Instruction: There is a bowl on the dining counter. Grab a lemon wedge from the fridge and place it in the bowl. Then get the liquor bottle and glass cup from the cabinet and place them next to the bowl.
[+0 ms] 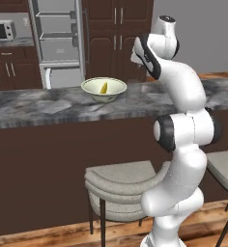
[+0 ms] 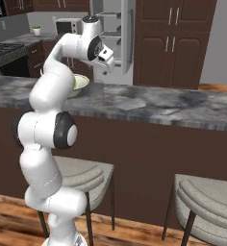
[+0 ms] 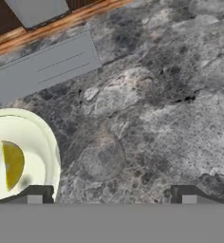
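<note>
The lemon wedge (image 1: 103,88) lies inside the pale bowl (image 1: 117,89), which stands on the grey marbled counter (image 1: 34,108). Above the clear glass cup just beside the bowl, the jaws are spread wide and hold nothing. Behind, the fridge (image 1: 58,41) stands open.

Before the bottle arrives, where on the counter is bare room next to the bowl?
The dining counter is bare stone to the left of the bowl, which holds the lemon wedge. In the hand view, the patch beside the bowl under the open pincer is taken by the clear glass cup.
</note>
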Controlling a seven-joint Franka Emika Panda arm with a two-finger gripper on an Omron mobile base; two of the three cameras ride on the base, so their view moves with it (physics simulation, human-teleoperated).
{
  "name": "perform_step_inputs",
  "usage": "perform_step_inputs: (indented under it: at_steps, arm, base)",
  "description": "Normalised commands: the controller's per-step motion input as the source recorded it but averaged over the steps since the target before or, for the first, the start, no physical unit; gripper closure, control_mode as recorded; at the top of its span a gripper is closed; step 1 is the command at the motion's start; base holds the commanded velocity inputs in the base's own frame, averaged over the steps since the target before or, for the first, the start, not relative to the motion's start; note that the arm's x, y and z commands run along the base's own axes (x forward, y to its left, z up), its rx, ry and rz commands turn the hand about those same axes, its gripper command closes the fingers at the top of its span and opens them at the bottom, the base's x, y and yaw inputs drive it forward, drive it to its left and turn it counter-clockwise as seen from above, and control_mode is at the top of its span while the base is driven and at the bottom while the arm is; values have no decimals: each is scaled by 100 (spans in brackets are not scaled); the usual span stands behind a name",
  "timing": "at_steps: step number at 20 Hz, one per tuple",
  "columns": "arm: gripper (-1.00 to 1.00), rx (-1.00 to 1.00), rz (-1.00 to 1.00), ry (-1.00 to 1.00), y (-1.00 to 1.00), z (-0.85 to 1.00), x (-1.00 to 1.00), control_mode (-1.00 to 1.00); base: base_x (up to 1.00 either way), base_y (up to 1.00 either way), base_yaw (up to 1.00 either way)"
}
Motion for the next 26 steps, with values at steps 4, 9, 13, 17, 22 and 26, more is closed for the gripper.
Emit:
perform_step_inputs:
  at_steps: [4, 9, 13, 17, 22, 26]
  arm:
    - [-100, 0, 2, -27, 0, 47, -100, -100]
    - [-100, -2, 5, -28, 0, 15, -100, -100]
    - [-100, -8, 5, -28, 0, 1, -100, -100]
    - [-100, -11, 6, -13, 3, 0, -100, -100]
    - [-100, -10, 8, 1, 15, 3, -100, -100]
    - [-100, -7, 6, 12, 17, 2, -100, -100]
  base:
    - [0, 0, 0]
    - [0, 0, 0]
    - [0, 0, 0]
    - [0, 0, 0]
    - [0, 0, 0]
    - [0, 0, 0]
